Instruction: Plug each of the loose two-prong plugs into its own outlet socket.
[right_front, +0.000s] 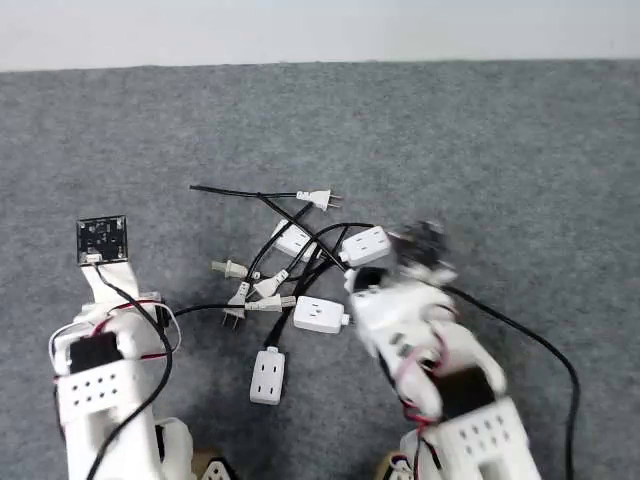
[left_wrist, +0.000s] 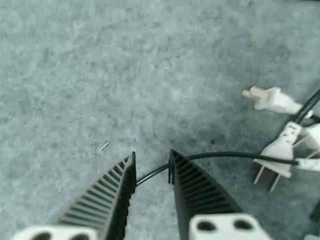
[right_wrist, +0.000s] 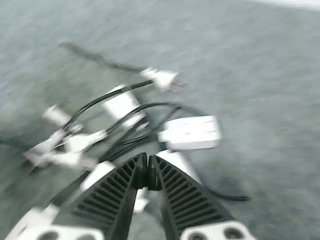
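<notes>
The left gripper (left_wrist: 151, 165) is released, its jaws a little apart. A black cable (left_wrist: 220, 156) runs on the grey carpet (left_wrist: 100, 75) just past its tips, and two loose plugs (left_wrist: 274, 155) lie near it. The right gripper (right_wrist: 148, 167) is clenched, tips meeting, above the cord tangle (right_front: 300, 265), with an outlet socket (right_wrist: 191, 132) just beyond. Bare carpet surrounds the tangle up to the far edge (right_front: 320, 66).

Four outlet sockets (right_front: 367, 245), roughly five plugs (right_front: 320, 199)

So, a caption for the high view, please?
Two arms beside a tangle of white plugs and sockets on carpet.
</notes>
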